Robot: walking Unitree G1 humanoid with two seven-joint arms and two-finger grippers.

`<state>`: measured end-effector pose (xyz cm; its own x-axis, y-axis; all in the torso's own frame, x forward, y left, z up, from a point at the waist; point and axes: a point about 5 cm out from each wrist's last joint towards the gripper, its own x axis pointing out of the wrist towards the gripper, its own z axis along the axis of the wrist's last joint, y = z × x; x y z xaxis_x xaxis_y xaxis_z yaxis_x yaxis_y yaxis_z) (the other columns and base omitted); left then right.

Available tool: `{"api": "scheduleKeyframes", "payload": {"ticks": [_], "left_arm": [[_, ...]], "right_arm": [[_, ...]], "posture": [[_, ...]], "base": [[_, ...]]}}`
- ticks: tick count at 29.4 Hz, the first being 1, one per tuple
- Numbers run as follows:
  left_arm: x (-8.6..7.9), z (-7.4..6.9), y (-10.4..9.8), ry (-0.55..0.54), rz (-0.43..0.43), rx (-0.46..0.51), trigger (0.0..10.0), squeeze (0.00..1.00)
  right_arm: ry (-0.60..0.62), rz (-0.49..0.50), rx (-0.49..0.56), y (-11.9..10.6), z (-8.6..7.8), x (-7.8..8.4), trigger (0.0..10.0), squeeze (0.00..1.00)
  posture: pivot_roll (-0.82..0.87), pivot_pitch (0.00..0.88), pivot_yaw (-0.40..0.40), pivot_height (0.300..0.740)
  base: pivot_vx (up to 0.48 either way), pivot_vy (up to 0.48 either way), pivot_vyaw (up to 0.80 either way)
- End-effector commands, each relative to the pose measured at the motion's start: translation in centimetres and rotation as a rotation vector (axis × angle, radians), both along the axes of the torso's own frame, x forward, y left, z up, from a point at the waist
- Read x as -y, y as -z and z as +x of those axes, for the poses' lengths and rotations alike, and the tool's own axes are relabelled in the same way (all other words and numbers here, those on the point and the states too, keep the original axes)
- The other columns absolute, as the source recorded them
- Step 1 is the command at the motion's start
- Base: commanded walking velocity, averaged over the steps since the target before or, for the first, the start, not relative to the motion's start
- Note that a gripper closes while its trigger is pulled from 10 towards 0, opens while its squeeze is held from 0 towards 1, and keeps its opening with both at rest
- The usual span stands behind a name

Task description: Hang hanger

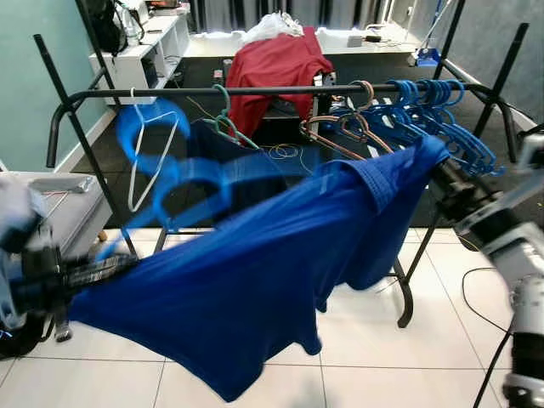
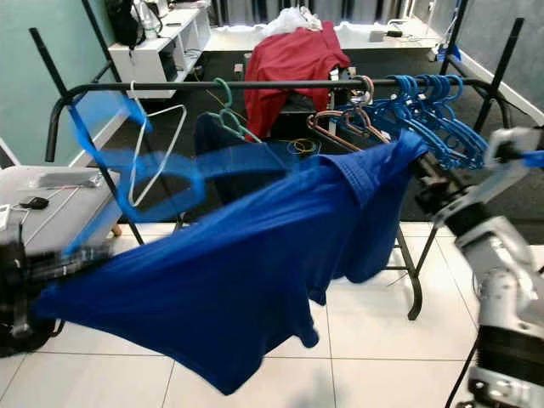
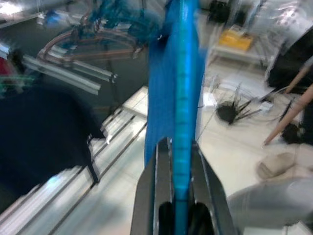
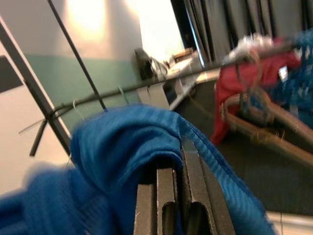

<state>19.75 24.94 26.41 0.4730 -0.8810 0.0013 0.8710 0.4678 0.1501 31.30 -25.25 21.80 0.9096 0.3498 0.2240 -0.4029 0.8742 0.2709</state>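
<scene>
White floor tiles [image 1: 365, 340] lie under your black clothes rack [image 1: 255, 90], which carries blue hangers [image 1: 442, 110], a white wire hanger [image 1: 153, 153] and a red garment [image 1: 276, 64] behind. Your left gripper [image 3: 177, 161] is clamped on a blurred blue hanger [image 3: 182, 88]; your right gripper [image 4: 176, 196] pinches the blue shirt [image 1: 255, 280], stretched between both arms in front of the rail

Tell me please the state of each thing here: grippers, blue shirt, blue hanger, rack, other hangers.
Left gripper: shut on blue hanger.
Right gripper: shut on blue shirt.
Blue shirt: stretched between both grippers, sagging.
Blue hanger: held up, blurred, not on the rail.
Rack: standing, rail partly free.
Blue hangers: hanging bunched, empty.
White hanger: hanging, empty.
</scene>
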Motion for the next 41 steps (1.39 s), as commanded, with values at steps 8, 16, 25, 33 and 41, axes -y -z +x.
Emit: {"api": "scheduleKeyframes", "payload": {"ticks": [8, 16, 25, 33, 41], "left_arm": [[3.6, 1.7, -1.0, 0.027, -0.395, 0.111, 10.0, 0.00], [6.2, 6.4, -1.4, -0.251, -0.758, 0.135, 10.0, 0.00], [3.4, 9.9, 5.6, -0.878, -0.222, 0.064, 10.0, 0.00], [0.5, 7.4, 12.8, -1.250, -0.037, -0.150, 10.0, 0.00], [0.5, 6.0, 14.9, -1.303, 0.034, -0.189, 10.0, 0.00]], "right_arm": [[-0.101, 0.025, -0.063, 2.2, 0.1, -4.7, 0.0, 0.00], [-0.200, 0.029, -0.045, 2.4, -0.1, -8.0, 0.0, 0.00], [-0.018, -0.159, -0.083, 3.9, 1.4, -5.9, 0.0, 0.00], [0.077, -0.285, -0.176, 6.7, 1.6, -4.6, 10.0, 0.00], [0.017, -0.503, -0.245, 9.3, 1.1, -5.4, 10.0, 0.00]], "posture": [[-0.06, 0.000, 0.000, 0.740], [-0.06, 0.000, -0.004, 0.740], [-0.06, 0.000, 0.008, 0.740], [-0.03, 0.000, -0.009, 0.740], [0.00, 0.005, -0.008, 0.740]], "base": [[0.000, 0.000, 0.00], [0.000, 0.000, 0.00], [0.000, 0.000, 0.00], [0.000, 0.000, 0.00], [0.000, 0.000, 0.77]]}}
